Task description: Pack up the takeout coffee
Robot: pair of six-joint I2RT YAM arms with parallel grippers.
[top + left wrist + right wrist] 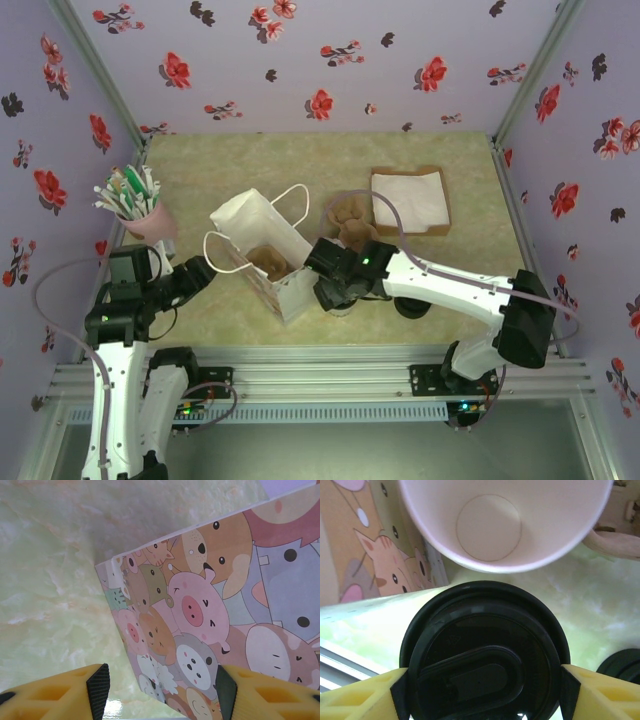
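The takeout coffee [485,645] stands on the table just right of the paper bag, its round black lid facing the right wrist camera. My right gripper [485,695] spans that lid, with a black pad pressed against its rim on each side. From above, the right gripper [335,290] covers the cup beside the white paper bag [262,240], which stands open. My left gripper [160,690] is open at the bag's cartoon-animal side [210,605], and an upper corner of the bag lies between its fingers untouched. In the top view the left gripper [200,275] is left of the bag.
An unlidded cup with a cream inside [505,525] stands just beyond the coffee. A black lid [622,665] lies at the right. A brown pulp carrier [350,215] and a napkin box [410,200] are behind. A pink holder of straws [140,215] stands far left.
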